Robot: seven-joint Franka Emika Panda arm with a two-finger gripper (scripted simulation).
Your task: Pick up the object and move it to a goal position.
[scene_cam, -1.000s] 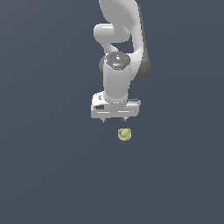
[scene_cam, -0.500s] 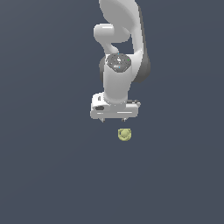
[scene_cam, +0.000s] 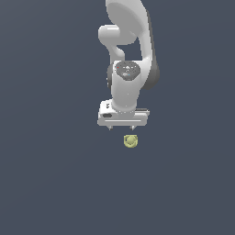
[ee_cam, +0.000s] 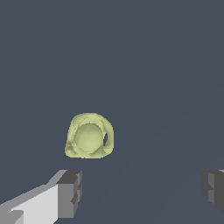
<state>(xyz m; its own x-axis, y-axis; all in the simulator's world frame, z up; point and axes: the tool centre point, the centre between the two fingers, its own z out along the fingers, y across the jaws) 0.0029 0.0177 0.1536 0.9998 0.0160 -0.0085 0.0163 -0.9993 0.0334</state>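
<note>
Flat dark grey-blue floor everywhere, no goal marker visible. Gripper (scene_cam: 121, 128) is spread wide and holds nothing: in the wrist view the two dark pads (ee_cam: 70, 194) sit far apart with bare floor between them. It hangs above the floor, fingers pointing down, which reads as a top-down pre-grasp pose with the span preset well past the target's width. The object (scene_cam: 131, 141), a small lumpy yellow-green ball, rests on the floor just beside the fingertips, at about 5 o'clock from the gripper in the exterior view, not touching. Wrist view shows the object (ee_cam: 89, 135) ahead of the finger line and off toward one pad, not centred. My read: still in approach. Needs a short lateral shift to centre it, then descent and close. Risk: a round thing could roll if one pad touches first.
</note>
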